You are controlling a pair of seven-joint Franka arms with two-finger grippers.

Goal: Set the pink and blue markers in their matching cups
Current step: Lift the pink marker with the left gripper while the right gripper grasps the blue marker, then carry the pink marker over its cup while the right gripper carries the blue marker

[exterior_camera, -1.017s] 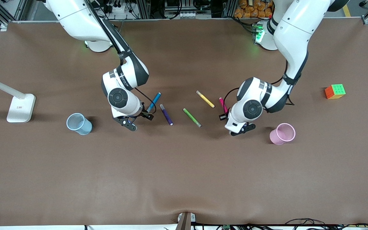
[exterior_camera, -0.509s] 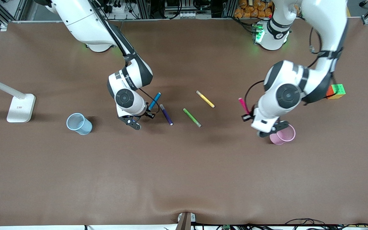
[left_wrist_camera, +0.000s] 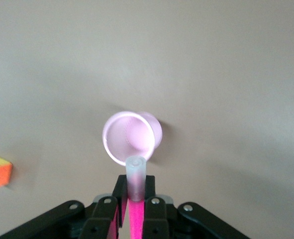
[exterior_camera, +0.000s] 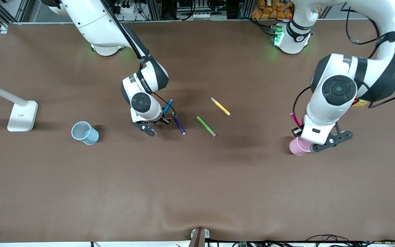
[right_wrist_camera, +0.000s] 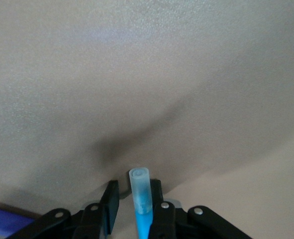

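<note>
No readable writing for you. Left gripper (left_wrist_camera: 135,211) clamps the pink marker (left_wrist_camera: 136,185) over the pink cup (left_wrist_camera: 131,137). Right gripper (right_wrist_camera: 135,206) is closing around the blue marker (right_wrist_camera: 142,200) on the table (exterior_camera: 197,178).

No legible text — none anywhere

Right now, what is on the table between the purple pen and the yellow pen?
The green pen lies alone between the purple pen and the yellow pen; the front view shows it.
</note>
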